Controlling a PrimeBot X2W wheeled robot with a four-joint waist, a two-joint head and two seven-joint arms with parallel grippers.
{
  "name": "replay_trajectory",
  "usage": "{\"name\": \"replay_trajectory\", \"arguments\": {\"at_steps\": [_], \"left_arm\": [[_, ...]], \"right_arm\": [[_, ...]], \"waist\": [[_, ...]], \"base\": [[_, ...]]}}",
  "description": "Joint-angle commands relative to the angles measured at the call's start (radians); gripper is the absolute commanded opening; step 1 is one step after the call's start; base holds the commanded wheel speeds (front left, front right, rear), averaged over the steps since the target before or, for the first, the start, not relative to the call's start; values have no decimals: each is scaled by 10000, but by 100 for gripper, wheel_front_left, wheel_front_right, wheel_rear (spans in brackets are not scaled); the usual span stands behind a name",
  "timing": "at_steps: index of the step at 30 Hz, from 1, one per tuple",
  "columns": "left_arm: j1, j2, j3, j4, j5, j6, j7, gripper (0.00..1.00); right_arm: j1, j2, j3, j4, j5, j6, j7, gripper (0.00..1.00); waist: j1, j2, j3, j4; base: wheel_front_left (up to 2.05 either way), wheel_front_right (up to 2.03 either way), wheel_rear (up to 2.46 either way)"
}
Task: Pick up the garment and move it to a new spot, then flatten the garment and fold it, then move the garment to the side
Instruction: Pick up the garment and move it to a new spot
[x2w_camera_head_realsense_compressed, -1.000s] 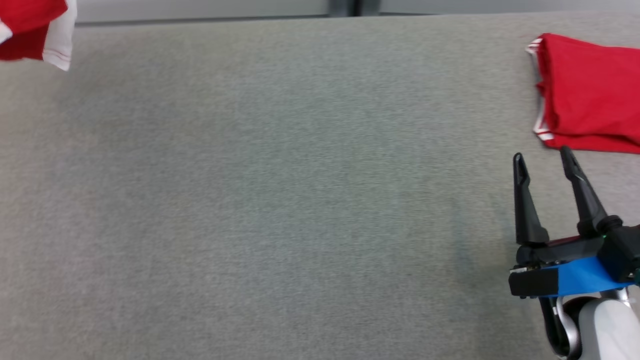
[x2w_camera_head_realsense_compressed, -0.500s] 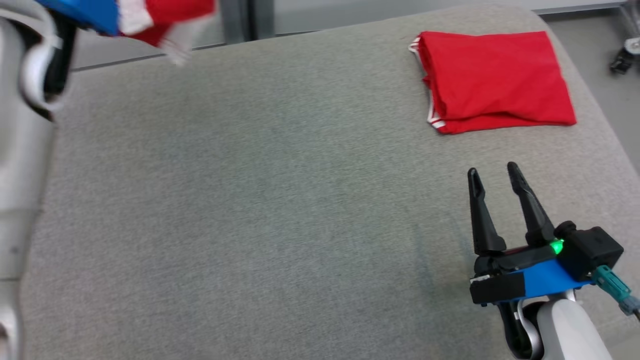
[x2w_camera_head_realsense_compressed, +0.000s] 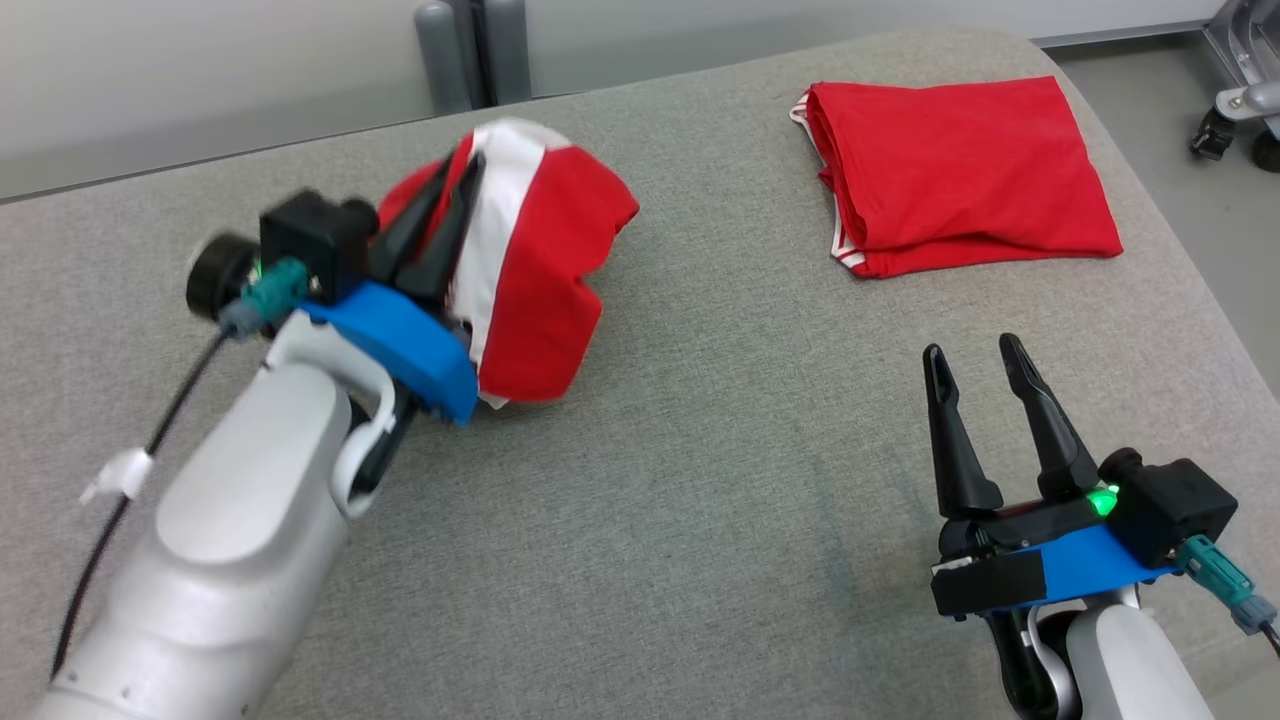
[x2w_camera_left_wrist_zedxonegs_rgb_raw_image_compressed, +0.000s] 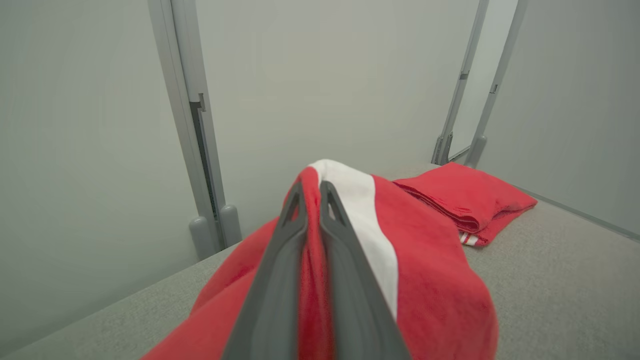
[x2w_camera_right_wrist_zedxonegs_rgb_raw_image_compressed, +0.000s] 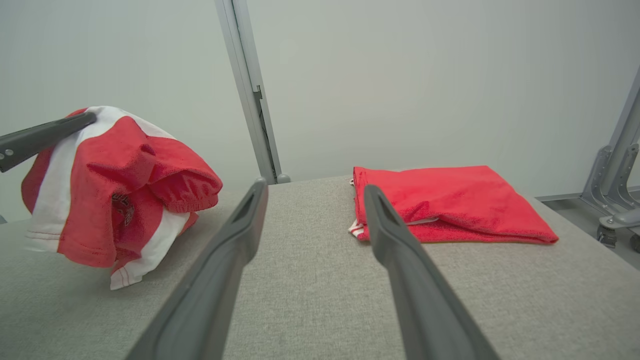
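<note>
- Holding the garment (x2w_camera_head_realsense_compressed: 540, 270) at a single point, the left gripper (x2w_camera_head_realsense_compressed: 460, 165) is closed on a fold beside the white stripe. The cloth therefore hangs as a bundle, which suits carrying it to a new spot.
- The garment hangs over the left-centre of the tabletop (x2w_camera_head_realsense_compressed: 700, 480), well apart from the folded red cloth (x2w_camera_head_realsense_compressed: 960, 170) at the far right. Bare surface is thus available for flattening.
- The right gripper (x2w_camera_head_realsense_compressed: 971, 347) stands wide open and empty, low near the right edge, probably in readiness for a second grip.
- Left wrist view: red cloth is pinched between the two fingers (x2w_camera_left_wrist_zedxonegs_rgb_raw_image_compressed: 280, 280), confirming the hold, which the head view shows less plainly.
- Right wrist view: seen side-on, the bundle's drape and a dark emblem are visible. Whether the lowest hem touches the tabletop cannot be told.
</note>
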Motion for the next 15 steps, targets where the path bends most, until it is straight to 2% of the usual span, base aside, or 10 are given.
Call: {"name": "replay_trajectory", "arguments": {"at_steps": [1, 9, 15], "left_arm": [[352, -51, -39, 123, -82, -13, -137, 0], [2477, -396, -700, 390, -177, 2, -459, 0], [3561, -655, -1094, 57, -16, 195, -595, 0]], "right_arm": [[52, -8, 10, 16, 66, 1, -47, 100], [265, -9, 72, 241, 167, 1, -48, 100], [479, -8, -9, 417, 50, 1, -48, 100]], "waist": [[0, 0, -35, 56], [0, 0, -392, 339], [0, 0, -747, 662]], "base": [[0, 0, 0], [0, 0, 0], [0, 0, 0]]}}
